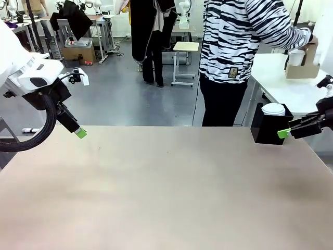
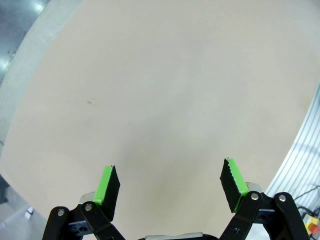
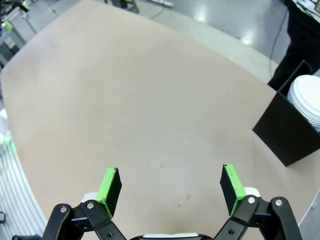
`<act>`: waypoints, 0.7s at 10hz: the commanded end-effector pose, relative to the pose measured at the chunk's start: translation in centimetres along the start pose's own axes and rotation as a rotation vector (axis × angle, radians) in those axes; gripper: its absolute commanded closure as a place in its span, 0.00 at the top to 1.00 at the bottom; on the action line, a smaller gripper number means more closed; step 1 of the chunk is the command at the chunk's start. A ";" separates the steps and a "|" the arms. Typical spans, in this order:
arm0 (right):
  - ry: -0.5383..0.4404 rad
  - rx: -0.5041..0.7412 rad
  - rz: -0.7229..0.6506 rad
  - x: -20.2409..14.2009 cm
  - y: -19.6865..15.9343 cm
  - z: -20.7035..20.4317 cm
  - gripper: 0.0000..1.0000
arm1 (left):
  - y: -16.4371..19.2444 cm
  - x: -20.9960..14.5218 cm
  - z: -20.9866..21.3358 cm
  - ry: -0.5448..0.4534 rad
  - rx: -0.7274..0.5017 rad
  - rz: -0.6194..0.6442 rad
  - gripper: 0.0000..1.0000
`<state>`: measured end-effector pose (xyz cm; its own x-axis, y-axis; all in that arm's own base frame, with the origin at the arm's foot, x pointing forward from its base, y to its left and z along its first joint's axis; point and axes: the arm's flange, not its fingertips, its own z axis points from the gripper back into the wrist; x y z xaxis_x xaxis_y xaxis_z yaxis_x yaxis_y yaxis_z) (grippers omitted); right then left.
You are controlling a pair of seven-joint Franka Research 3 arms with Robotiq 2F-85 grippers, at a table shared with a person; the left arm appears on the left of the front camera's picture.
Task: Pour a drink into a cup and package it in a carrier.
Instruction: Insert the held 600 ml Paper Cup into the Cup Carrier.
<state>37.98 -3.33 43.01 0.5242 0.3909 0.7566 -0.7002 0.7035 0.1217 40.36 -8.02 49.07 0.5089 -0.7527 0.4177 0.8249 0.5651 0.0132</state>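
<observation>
Scene: a bare tan table [image 1: 166, 198] lies between two robot arms while a person in a zebra-striped top [image 1: 237, 36] stands at its far side, turned toward a white side table [image 1: 291, 86].
Left fingers: the left gripper [image 2: 170, 182] hangs over the bare surface at the robot's left edge, its green-padded fingers [image 2: 106, 184] spread wide with nothing between them.
Right fingers: the right gripper [image 3: 170, 184] hovers near the far right corner, fingers [image 3: 231, 181] wide apart and holding nothing; in the front view one green pad sits just beside the black square box [image 1: 270, 127].
Black box: it stands at the table's far right corner with a stack of white lids [image 3: 306, 100] showing at its top.
Cup: a white cup [image 1: 296, 56] stands on the side table, well apart from both arms, next to the person's hand [image 1: 311, 37].
Carrier: the brown cardboard carrier [image 1: 304, 65] is on the same side table, touching or holding the cup; which of the two cannot be told from here.
Drink: no pot of dark liquid can be made out in these views.
Done: by the look of things, nothing of the pouring or packaging on the shared table.
Left to do: judging by the bare surface, the cup, carrier and drink have yet to arrive within reach, then the pour, then seating the cup in a carrier slot.
</observation>
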 end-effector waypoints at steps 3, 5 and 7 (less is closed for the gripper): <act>-0.010 0.005 0.024 -0.5 -0.2 -0.1 1.00 | -0.1 -0.1 0.2 0.008 0.010 0.006 1.00; -0.010 0.005 0.024 -0.5 -0.2 -0.1 1.00 | -0.1 -0.1 0.2 0.008 0.010 0.006 1.00; -0.010 0.005 0.024 -0.5 -0.2 -0.1 1.00 | -0.1 -0.1 0.2 0.008 0.010 0.006 1.00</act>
<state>37.98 -3.33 43.01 0.5238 0.3912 0.7567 -0.7005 0.7033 0.1213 40.36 -8.02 49.07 0.5089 -0.7527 0.4177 0.8249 0.5651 0.0132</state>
